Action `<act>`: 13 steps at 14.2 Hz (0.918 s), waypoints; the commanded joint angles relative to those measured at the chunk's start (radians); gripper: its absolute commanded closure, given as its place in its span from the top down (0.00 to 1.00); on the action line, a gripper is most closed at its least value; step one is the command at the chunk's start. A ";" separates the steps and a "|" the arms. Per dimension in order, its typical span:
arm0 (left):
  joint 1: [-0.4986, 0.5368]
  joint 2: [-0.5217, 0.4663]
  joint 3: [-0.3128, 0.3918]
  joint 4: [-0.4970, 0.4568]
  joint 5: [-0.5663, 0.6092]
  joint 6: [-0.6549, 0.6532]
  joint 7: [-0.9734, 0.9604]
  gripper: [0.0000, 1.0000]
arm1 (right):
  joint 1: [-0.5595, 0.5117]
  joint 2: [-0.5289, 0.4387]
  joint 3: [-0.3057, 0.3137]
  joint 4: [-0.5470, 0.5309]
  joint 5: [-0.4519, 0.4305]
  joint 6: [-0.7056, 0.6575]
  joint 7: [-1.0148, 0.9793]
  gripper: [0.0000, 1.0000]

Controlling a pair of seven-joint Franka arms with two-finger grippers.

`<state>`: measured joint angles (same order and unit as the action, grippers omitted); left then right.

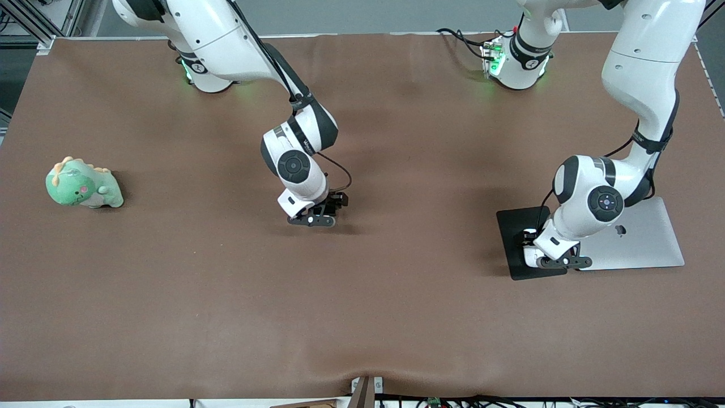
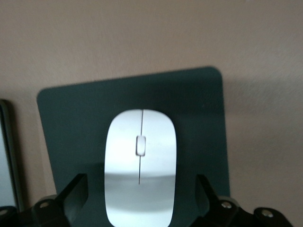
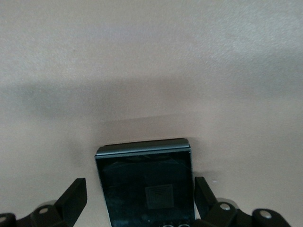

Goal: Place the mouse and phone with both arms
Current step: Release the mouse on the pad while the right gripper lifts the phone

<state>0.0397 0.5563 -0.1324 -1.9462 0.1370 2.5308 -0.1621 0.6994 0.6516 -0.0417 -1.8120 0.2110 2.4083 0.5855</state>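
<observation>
Brown, matte and faintly rippled, the worktop (image 1: 396, 317) carries everything here. On a thin dark grey rounded-corner pad (image 2: 199, 109) toward the left arm's end, just beside a flat silver laptop (image 1: 645, 238), lies the small glossy white oval mouse (image 2: 140, 165) with a thin grey seam down its back. The left gripper (image 2: 140, 201) sits low over it, its black fingers (image 2: 73, 191) spread apart on either side of the shell with gaps showing, gripping nothing. Near the middle of the worktop, the small black phone (image 3: 147, 184) with its glossy face and rounded corners lies flat on the bare surface; the right gripper (image 3: 140, 201) is low over it, its black fingers (image 3: 73, 194) likewise parted and clear of the edges. The mouse appears set down, but the phone is yet to be picked up, so the step in hand looks like closing on the phone. Done well, the left arm would rise straight up without sideways drift, and the right would close on the phone before lifting: the mouse's slick curved shell would skate on the pad if clipped, and the phone's hard thin edge could catch a fingertip and pivot. A soft green plush dinosaur (image 1: 83, 185) sits well apart toward the right arm's end.
</observation>
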 commanded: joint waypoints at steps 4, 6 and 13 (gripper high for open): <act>0.016 -0.180 -0.035 0.048 -0.008 -0.166 0.001 1.00 | 0.022 0.020 -0.009 0.016 -0.004 0.005 0.013 0.02; 0.016 -0.223 -0.033 0.123 -0.008 -0.280 0.004 1.00 | 0.012 0.016 -0.009 0.019 -0.001 -0.001 0.014 0.00; 0.043 -0.319 -0.026 0.487 -0.011 -0.812 0.013 1.00 | -0.084 -0.067 -0.017 0.031 -0.002 -0.158 -0.001 0.00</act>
<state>0.0641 0.2418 -0.1496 -1.5641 0.1365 1.8519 -0.1611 0.6599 0.6461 -0.0684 -1.7725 0.2096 2.3143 0.5846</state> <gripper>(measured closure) 0.000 0.194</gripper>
